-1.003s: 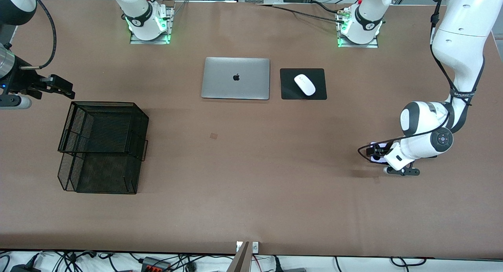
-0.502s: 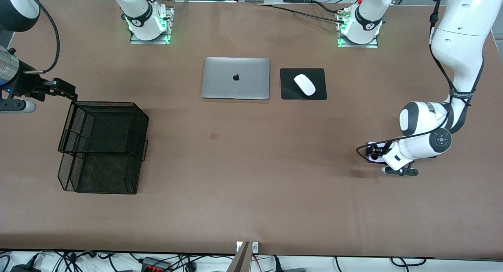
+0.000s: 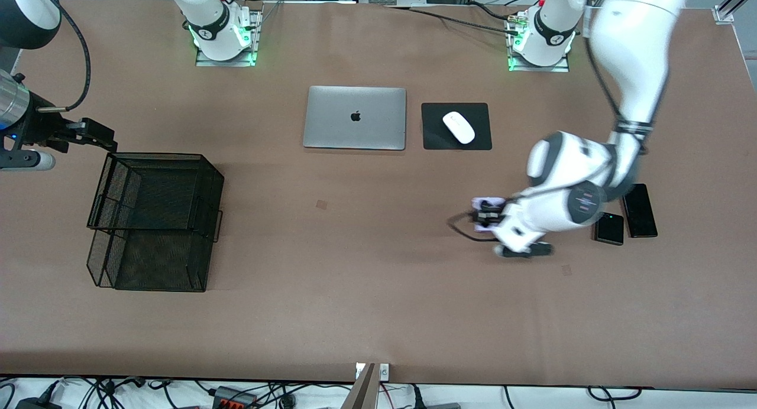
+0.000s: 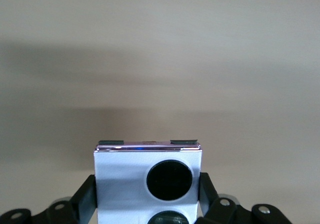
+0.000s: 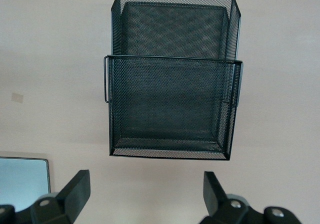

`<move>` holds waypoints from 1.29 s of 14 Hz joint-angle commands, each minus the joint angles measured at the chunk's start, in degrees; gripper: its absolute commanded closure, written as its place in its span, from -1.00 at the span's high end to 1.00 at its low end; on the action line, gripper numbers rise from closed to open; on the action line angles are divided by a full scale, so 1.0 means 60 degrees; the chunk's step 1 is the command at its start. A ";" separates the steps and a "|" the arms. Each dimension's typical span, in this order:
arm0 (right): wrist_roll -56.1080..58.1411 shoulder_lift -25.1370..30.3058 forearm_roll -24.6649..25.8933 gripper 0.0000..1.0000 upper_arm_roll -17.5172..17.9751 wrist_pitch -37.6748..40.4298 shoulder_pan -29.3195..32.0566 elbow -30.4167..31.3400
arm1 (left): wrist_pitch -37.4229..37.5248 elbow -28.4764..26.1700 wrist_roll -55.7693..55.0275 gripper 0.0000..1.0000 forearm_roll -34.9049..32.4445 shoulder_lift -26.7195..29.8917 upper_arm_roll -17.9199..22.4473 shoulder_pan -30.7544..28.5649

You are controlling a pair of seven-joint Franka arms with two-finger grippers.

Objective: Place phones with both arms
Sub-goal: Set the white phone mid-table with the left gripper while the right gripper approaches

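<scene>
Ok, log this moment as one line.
left claw: shut on lilac-white phone, carrying | right claw: open, waiting by mesh basket | two black phones on table

Between the left hand (image 3: 480, 217), which is gripping the lilac-white phone (image 3: 487, 204), and the mesh tray (image 3: 155, 220), bare surface (image 3: 355, 267) is lying open. Farther from the front camera than that lane, the laptop (image 3: 355, 117) and mouse (image 3: 459, 127) are standing clear.

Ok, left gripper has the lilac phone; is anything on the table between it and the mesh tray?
Nothing visible. The left gripper, shut on the lilac phone, has bare table toward the mesh tray. The laptop lies farther from the front camera than that path. The right gripper waits beside the tray.
</scene>
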State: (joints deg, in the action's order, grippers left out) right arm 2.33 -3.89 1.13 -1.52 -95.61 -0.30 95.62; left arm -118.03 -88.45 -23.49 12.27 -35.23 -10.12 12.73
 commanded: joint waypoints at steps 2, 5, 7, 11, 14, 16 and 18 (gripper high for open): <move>0.0080 -0.0128 0.0046 1.00 -0.0011 0.0114 -0.0037 -0.0131 | 0.0233 0.2752 -0.2362 -0.37 0.2095 -0.1579 0.1448 0.2178; 0.0080 -0.0304 0.0017 1.00 0.0004 0.0085 -0.0052 -0.0131 | -0.0466 0.3957 -0.3628 -0.32 0.3838 -0.2621 0.2462 0.3616; 0.0065 -0.0435 0.0002 1.00 0.0004 0.0012 -0.0139 -0.0131 | -0.1956 0.4310 -0.3717 -0.33 0.5215 -0.3177 0.2739 0.4319; 0.0051 -0.0816 -0.0012 1.00 0.0018 -0.0134 -0.0403 -0.0131 | -0.4435 0.4940 -0.5151 -0.38 0.5895 -0.3941 0.3254 0.5318; -0.0066 -0.1021 -0.0027 1.00 0.0018 -0.0587 -0.0783 -0.0117 | -0.5347 0.5043 -0.4935 -0.42 0.5750 -0.4321 0.3370 0.5772; -0.0067 -0.1153 -0.0245 1.00 0.0018 -0.0735 -0.0930 -0.0117 | -0.5275 0.5307 -0.3286 -0.42 0.5092 -0.4615 0.3766 0.6094; -0.0067 -0.1168 -0.0408 1.00 0.0018 -0.0735 -0.0945 -0.0058 | -0.5275 0.5308 -0.1996 -0.42 0.5016 -0.4907 0.3898 0.6430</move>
State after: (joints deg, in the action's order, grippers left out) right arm 2.23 -10.61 0.02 -1.20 -99.83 -5.77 95.62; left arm -149.49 -59.71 -42.14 43.18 -61.52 11.32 49.05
